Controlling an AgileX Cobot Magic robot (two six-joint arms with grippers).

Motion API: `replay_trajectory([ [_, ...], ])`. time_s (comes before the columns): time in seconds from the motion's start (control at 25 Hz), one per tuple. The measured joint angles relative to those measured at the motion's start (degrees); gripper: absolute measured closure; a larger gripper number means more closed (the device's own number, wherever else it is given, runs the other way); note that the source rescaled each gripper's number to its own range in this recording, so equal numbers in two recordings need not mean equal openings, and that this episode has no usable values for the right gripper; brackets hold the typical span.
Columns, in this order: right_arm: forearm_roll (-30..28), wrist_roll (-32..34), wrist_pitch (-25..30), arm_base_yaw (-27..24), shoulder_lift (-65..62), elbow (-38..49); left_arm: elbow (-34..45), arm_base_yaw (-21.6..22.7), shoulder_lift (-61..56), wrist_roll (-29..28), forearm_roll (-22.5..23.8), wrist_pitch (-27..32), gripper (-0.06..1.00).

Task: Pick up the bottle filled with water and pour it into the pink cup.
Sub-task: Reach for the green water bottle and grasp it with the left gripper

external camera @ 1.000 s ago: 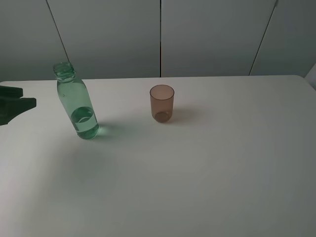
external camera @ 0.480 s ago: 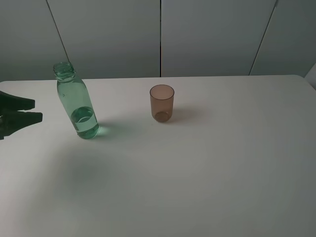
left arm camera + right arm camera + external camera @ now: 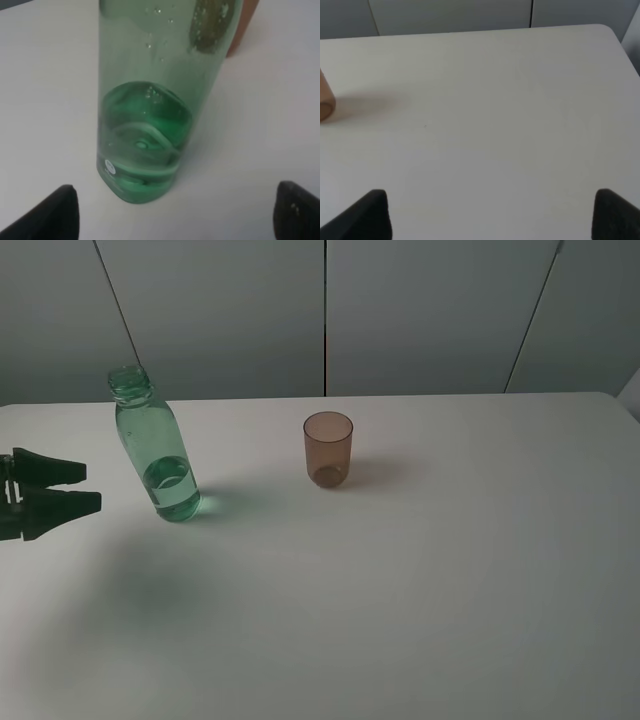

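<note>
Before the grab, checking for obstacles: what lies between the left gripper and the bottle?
Nothing: bare table between the left gripper and the bottle, shown in the exterior high view.

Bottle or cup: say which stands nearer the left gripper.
The bottle: tall, green, just ahead of the open left gripper. The cup is short, pink and stands well beyond it.

In the left wrist view the bottle is cut off below its neck and hides most of the cup. The right wrist view shows only a sliver of cup. The high view crops the left gripper.
</note>
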Motion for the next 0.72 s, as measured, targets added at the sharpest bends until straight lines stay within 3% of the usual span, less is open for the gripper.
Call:
replay_trajectory([
  [0.4, 0.0, 0.0, 0.0, 0.0, 0.0, 0.0, -4.03, 0.0, 1.24, 11.74, -0.26, -1.02, -0.05],
  [0.72, 0.0, 0.0, 0.0, 0.0, 0.0, 0.0, -6.84, -2.72, 2.48, 14.88, -1.06, -1.6, -0.05],
])
